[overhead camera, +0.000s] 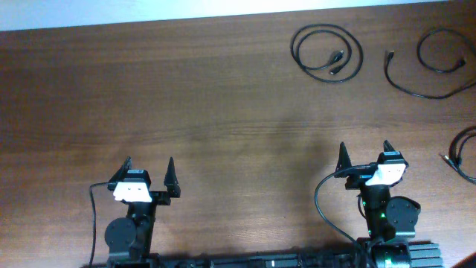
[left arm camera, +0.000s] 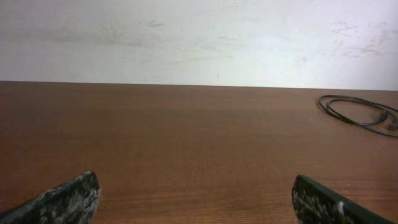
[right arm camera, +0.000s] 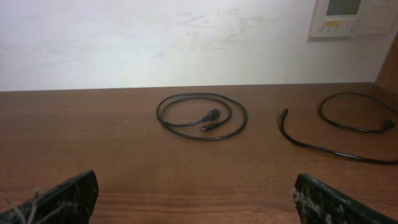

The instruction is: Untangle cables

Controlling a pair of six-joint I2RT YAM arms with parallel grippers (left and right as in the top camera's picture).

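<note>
Three thin black cables lie apart on the brown table. A coiled cable (overhead camera: pixel 327 52) sits at the far centre-right, and shows in the right wrist view (right arm camera: pixel 202 116) and the left wrist view (left arm camera: pixel 359 114). A second cable (overhead camera: pixel 428 63) with one loop and a long tail lies at the far right, also in the right wrist view (right arm camera: pixel 336 127). A third cable (overhead camera: pixel 462 152) is cut off by the right edge. My left gripper (overhead camera: pixel 149 170) and right gripper (overhead camera: pixel 364 152) are both open and empty near the front edge, well away from the cables.
A pale wall runs behind the table's far edge (overhead camera: pixel 186 21). A white wall panel (right arm camera: pixel 351 17) hangs at the upper right. Thicker black arm wires (overhead camera: pixel 323 208) loop beside the arm bases.
</note>
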